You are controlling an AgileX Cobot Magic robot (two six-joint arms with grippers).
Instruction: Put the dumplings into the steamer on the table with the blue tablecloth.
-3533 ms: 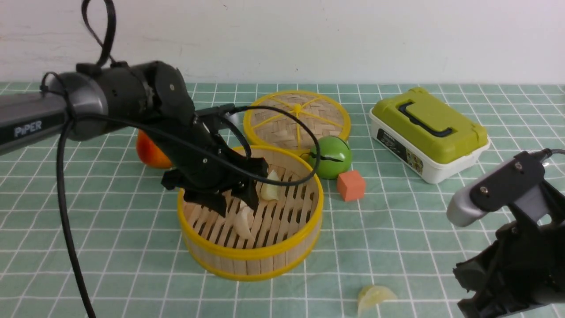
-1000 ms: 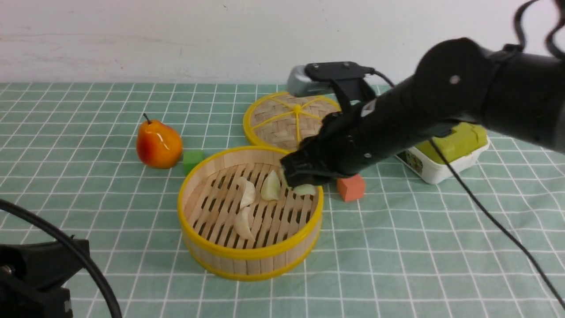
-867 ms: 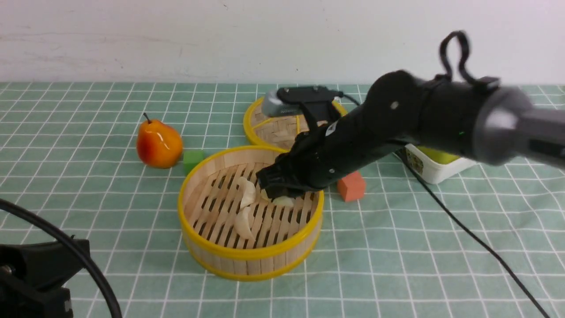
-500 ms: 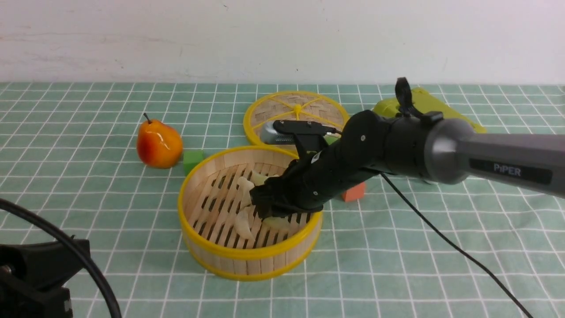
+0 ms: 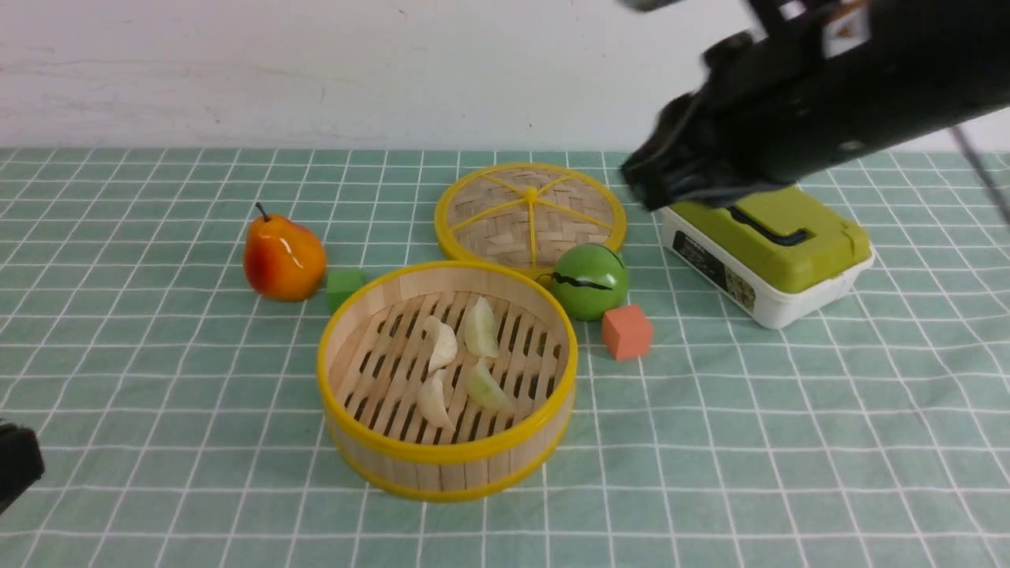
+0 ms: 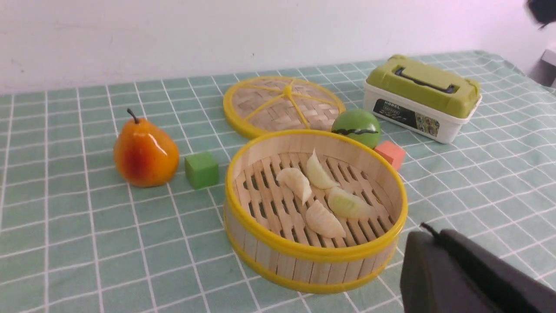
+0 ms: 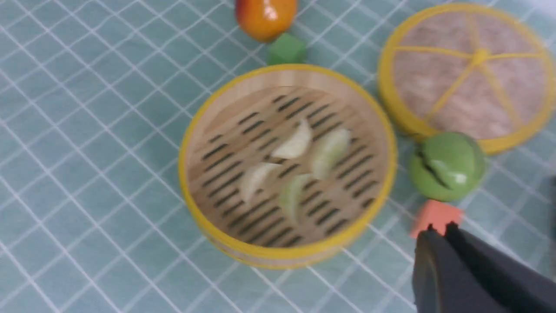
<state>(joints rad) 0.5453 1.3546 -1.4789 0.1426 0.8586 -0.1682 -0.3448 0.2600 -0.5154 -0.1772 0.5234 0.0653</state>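
Observation:
The steamer [image 5: 446,456] stands mid-table on the blue tablecloth [image 5: 158,379]. Several pale dumplings lie on its slats, among them one [image 5: 439,344], one [image 5: 480,329] and a greenish one [image 5: 487,386]. My right gripper [image 5: 649,188] hangs high above the table's back right, blurred, far from the steamer. In the right wrist view it [image 7: 440,226] is shut and empty. My left gripper [image 6: 428,232] is shut and empty, held high at the front left. Only a dark bit of the left arm [image 5: 16,473] shows in front.
The flat woven lid [image 5: 530,213] lies behind the steamer. A green ball [image 5: 589,280] and an orange cube [image 5: 627,331] sit at its right. A pear [image 5: 282,256] and a green cube [image 5: 345,285] sit at its left. A green-lidded box [image 5: 765,237] stands back right.
My right gripper has let a dumpling go in the steamer and risen up and back to the right. The left arm has risen and is almost out of the front view.

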